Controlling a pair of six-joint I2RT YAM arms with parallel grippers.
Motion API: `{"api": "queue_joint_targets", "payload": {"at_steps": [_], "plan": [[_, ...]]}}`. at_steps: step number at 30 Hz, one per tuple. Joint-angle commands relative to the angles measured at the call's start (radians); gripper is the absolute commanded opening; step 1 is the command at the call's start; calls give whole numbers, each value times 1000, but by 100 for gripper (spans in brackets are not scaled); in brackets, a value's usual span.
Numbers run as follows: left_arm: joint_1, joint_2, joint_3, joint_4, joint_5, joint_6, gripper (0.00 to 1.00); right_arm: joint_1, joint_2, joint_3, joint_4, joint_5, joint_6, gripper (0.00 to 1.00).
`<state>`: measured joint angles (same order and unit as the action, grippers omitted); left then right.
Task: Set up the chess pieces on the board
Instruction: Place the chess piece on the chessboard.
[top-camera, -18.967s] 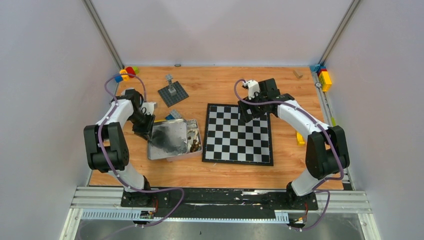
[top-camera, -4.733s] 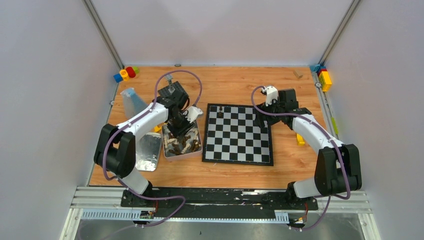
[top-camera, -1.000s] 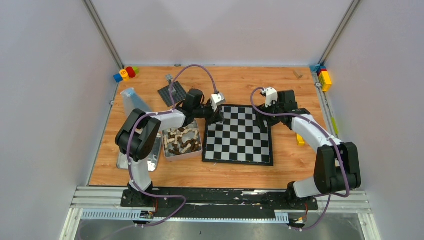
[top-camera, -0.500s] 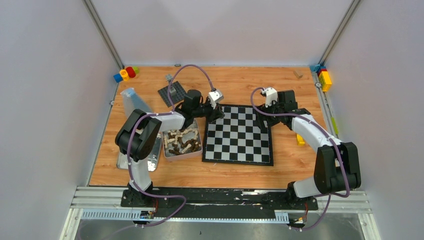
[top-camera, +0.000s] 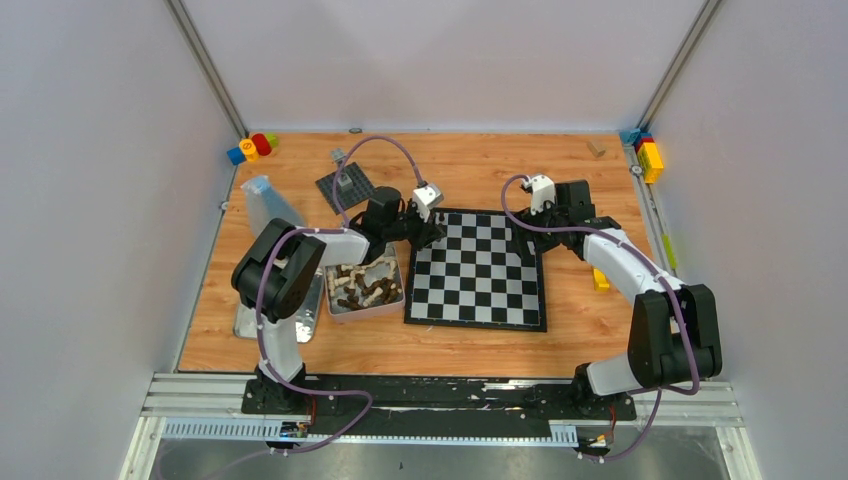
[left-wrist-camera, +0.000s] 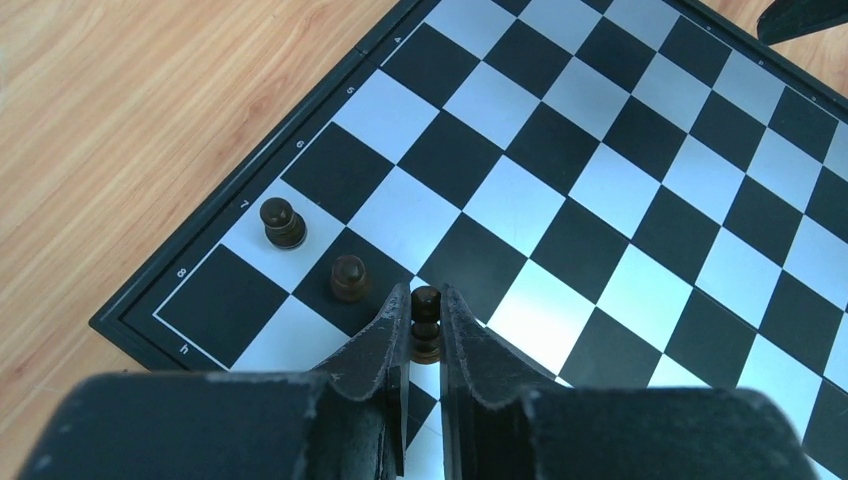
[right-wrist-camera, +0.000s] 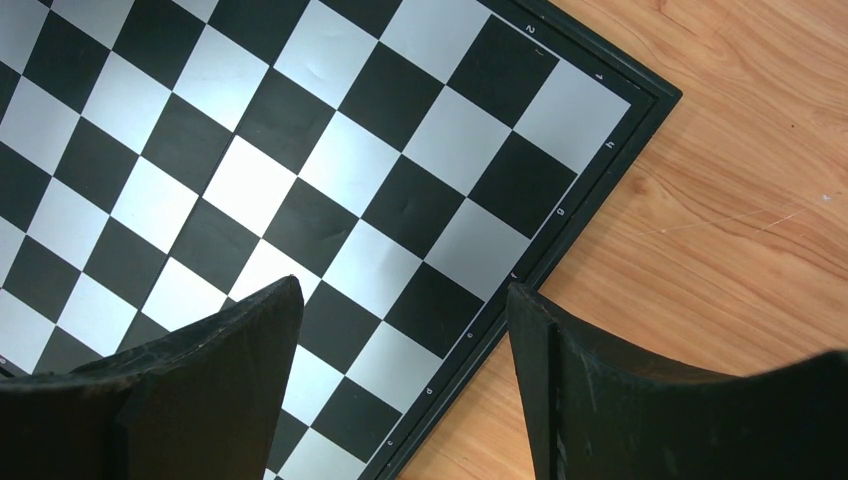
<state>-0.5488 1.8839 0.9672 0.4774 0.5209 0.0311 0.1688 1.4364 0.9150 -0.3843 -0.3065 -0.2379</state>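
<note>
**Op:** Left side first?

**Ann:** Your left end effector (left-wrist-camera: 425, 310) is narrow, its fingers (left-wrist-camera: 392, 335) closed on a dark pawn (left-wrist-camera: 427, 335), with the pads against its sides. The pawn is upright. I can't tell whether its base sits on the square, because the fingers hide it.

**Op:** Where on the board?

**Ann:** It's by the far-left corner of the board (left-wrist-camera: 600, 200), one row in from the lettered edge. Two more dark pawns (left-wrist-camera: 283, 222) (left-wrist-camera: 349, 277) stand upright in that row, one square each. They are apart from each other and just beside the one you hold.

**Op:** And the right?

**Ann:** Your right end effector (right-wrist-camera: 403, 290) is wide, with nothing between the fingers. It hangs over the board's far-right corner, with bare squares under it.

**Op:** The rest of the pieces?

**Ann:** The other chess pieces (top-camera: 368, 280), dark and cream mixed, are heaped in the tin (top-camera: 330, 300). The tin is on the surface (top-camera: 480, 165), touching or just beside the board's left edge. The board lies flat, mid-surface. The grey baseplate (top-camera: 346, 186) is beyond the tin, and the coloured bricks (top-camera: 250, 148) are in the far-left corner.
</note>
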Motion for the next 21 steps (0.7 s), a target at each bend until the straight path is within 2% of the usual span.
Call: {"api": "queue_joint_targets", "payload": {"at_steps": [1,12,21], "plan": [[-5,16,-4,75,6,-4,20,-3,-13,1,31,-1,-15,75],[-11,37,-3,98,11,-7,21,-3,-16,1,31,2,-15,75],[-10,26,-33,120,15,2,27,-4,-17,0,29,2,-17,75]]}}
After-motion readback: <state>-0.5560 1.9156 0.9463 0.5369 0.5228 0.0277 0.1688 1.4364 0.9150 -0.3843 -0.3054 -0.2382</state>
